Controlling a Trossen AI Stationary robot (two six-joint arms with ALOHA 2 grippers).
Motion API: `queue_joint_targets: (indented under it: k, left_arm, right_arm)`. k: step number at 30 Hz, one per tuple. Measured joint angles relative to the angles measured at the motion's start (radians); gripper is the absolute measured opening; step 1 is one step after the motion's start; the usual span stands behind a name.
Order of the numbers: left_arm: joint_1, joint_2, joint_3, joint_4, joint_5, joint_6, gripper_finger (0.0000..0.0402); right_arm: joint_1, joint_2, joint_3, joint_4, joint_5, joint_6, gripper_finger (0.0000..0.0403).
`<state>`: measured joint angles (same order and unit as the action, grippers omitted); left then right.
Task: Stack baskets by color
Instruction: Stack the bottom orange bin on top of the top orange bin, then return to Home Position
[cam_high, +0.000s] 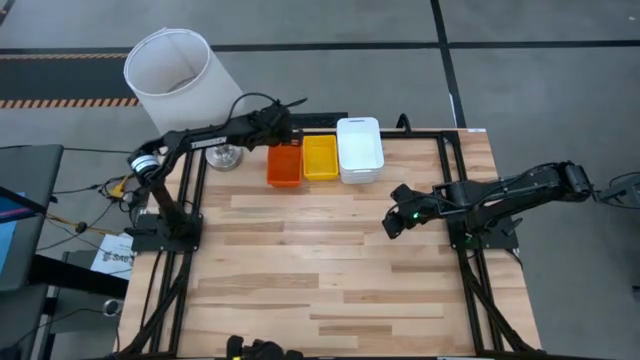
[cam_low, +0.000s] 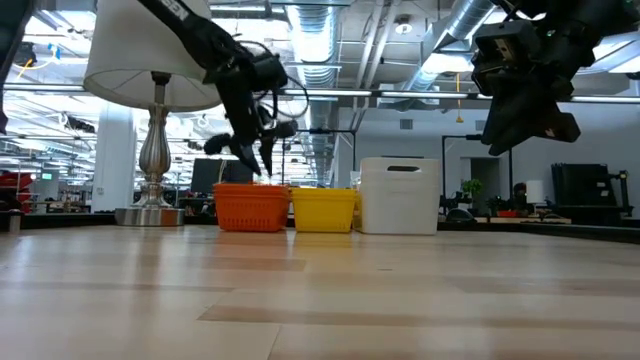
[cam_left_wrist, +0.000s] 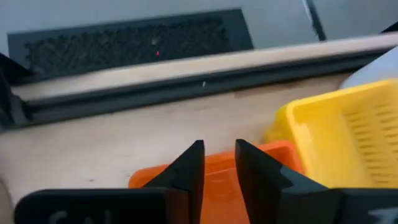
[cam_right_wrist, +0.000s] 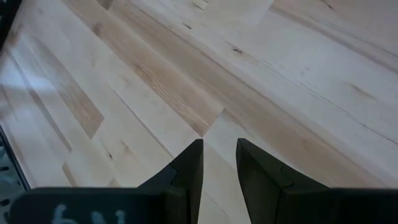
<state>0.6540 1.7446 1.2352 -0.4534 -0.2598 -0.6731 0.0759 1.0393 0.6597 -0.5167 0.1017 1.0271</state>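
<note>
Orange, yellow and white baskets line the table's far edge; the left gripper hovers over the orange, fingers slightly parted, empty. The right gripper hangs partly open.

A large white cylindrical lampshade fills the upper left of the high view, tilted on a silver lamp base that stands at the far left corner of the light wooden table. In the low view the lamp's turned metal stem rises at the left. A dark monitor sits at the left edge, with papers beside it on grey floor.
</note>
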Motion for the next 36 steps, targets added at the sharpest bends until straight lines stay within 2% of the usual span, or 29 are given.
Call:
queue_joint_targets:
  k: [4, 8, 16, 20, 22, 25, 27, 30, 33, 36]
  left_arm:
    - [0.000, 0.028, -0.001, -0.003, 0.012, 0.000, 0.0060]
    - [-0.007, 0.000, -0.001, 0.002, 0.023, -0.006, 0.0047]
    - [-0.111, -0.245, -0.001, 0.018, 0.042, -0.028, 0.0036]
    - [-0.215, -0.382, -0.001, 0.041, -0.012, -0.023, 0.0035]
    - [-0.272, -0.439, -0.001, 0.066, -0.034, -0.018, 0.0035]
    - [-0.351, -0.511, 0.000, 0.079, -0.031, -0.018, 0.0035]
    - [-0.392, -0.548, 0.000, 0.067, -0.031, -0.001, 0.0035]
    - [-0.443, -0.599, 0.000, 0.057, -0.017, 0.032, 0.0035]
    - [-0.507, -0.634, 0.000, 0.084, 0.041, 0.232, 0.0035]
    - [-0.560, -0.665, -0.016, 0.122, 0.059, 0.313, 0.0035]
  right_arm:
    - [0.000, 0.000, 0.000, 0.001, 0.000, 0.004, 0.0118]
    - [0.000, 0.000, 0.000, 0.000, 0.000, 0.004, 0.0118]
    - [-0.009, 0.000, 0.000, 0.011, 0.020, -0.031, 0.0118]
    - [-0.034, 0.000, 0.014, 0.077, 0.001, -0.081, 0.0118]
    - [-0.041, 0.000, 0.060, 0.096, -0.020, -0.167, 0.0118]
    - [-0.049, 0.000, 0.163, 0.088, -0.025, -0.378, 0.0118]
    - [-0.060, 0.000, 0.245, 0.036, -0.024, -0.572, 0.0118]
    - [-0.065, 0.000, 0.361, -0.046, -0.018, -0.725, 0.0118]
    - [-0.065, -0.022, 0.424, 0.001, -0.011, -0.874, 0.0118]
    - [-0.099, -0.092, 0.430, 0.073, -0.012, -0.913, 0.0118]
